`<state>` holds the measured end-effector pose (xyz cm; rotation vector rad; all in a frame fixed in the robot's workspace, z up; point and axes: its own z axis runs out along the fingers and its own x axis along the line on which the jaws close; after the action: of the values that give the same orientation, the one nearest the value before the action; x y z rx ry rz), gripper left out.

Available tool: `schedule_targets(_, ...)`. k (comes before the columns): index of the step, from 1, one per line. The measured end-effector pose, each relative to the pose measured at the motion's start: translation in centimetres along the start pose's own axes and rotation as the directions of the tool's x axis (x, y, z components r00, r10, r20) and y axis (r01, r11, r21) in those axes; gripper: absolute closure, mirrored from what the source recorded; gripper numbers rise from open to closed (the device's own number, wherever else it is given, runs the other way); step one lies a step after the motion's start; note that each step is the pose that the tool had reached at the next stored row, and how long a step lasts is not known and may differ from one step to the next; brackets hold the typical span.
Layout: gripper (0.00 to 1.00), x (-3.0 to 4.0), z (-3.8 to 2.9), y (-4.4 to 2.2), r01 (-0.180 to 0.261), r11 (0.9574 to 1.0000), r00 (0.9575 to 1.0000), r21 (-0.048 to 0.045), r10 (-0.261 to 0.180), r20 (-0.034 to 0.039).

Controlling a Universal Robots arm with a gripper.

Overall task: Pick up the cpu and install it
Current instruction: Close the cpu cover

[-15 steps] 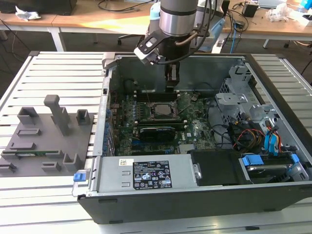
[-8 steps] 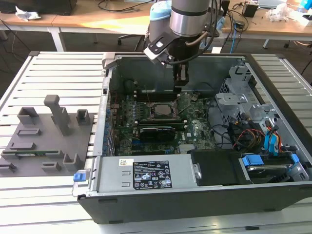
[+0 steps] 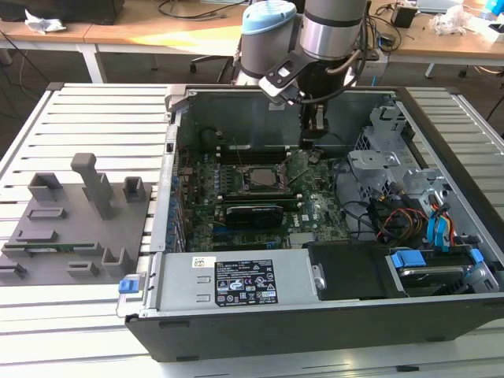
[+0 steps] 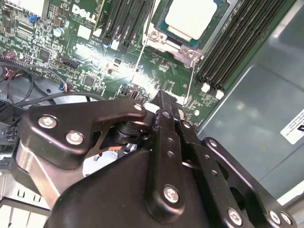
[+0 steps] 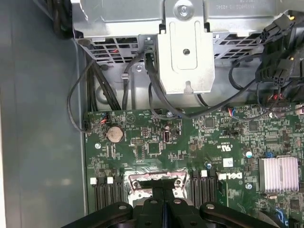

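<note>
A: Where is the cpu point(image 4: 192, 19) sitting?

B: Flat in the socket frame point(image 4: 159, 38) on the motherboard point(image 4: 90, 76), silver top up. In the exterior view that is mid-frame, inside the computer case point(image 3: 236, 331)

A: And the gripper point(image 4: 164, 100)?

B: Just beside the socket, over the board. Its jaws are drawn together, with nothing I can make out between them

A: So the chip looks placed. How should this part be handled well?

B: I'd say move straight, give the chip no sideways nudge, and steer clear of the thin wire levers point(image 4: 191, 78) and the memory slots point(image 4: 237, 42)

A: Which view helps?

B: The second wrist view gives the seating close up. The exterior view gives the arm's reach and the grey fixture tray point(image 3: 63, 236) at the exterior view's left, close beside the case. The first wrist view gives the drive bracket point(image 5: 185, 57) and cables beyond the socket
</note>
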<state>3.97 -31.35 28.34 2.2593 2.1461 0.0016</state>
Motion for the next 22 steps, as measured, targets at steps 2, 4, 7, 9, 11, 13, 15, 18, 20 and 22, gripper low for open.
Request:
schedule_targets(2, 0.89, 0.02, 0.01, 0.42, 0.000, 1.0000, 1.0000, 0.0000, 0.000, 0.0000)
schedule_targets(4, 0.89, 0.04, 0.02, 0.74, 0.000, 1.0000, 1.0000, 0.0001, 0.000, 0.0000)
schedule_targets(7, 0.89, 0.07, 0.03, 1.21, 0.000, 1.0000, 1.0000, 0.0000, 0.000, -0.0001)
schedule_targets(9, 0.89, 0.07, 0.03, 1.28, 0.000, 1.0000, 1.0000, 0.0001, 0.000, -0.0001)
schedule_targets(11, 0.89, 0.07, 0.03, 1.29, 0.000, 1.0000, 1.0000, 0.0001, 0.000, 0.0000)
schedule_targets(13, 0.89, 0.07, 0.05, 1.37, 0.000, 1.0000, 1.0000, 0.0004, 0.000, -0.0001)
schedule_targets(15, 0.89, 0.09, 0.13, 1.72, 0.000, 1.0000, 1.0000, 0.0016, 0.000, 0.0001)
schedule_targets(18, 0.89, 0.13, 0.52, 2.28, 0.000, 1.0000, 1.0000, 0.0042, 0.000, 0.0011)
schedule_targets(20, 0.89, 0.14, 0.93, 2.37, 0.000, 1.0000, 1.0000, 0.0071, 0.000, 0.0020)
schedule_targets(22, 0.89, 0.15, 1.23, 2.43, 0.000, 0.9999, 1.0000, 0.0108, 0.000, 0.0033)
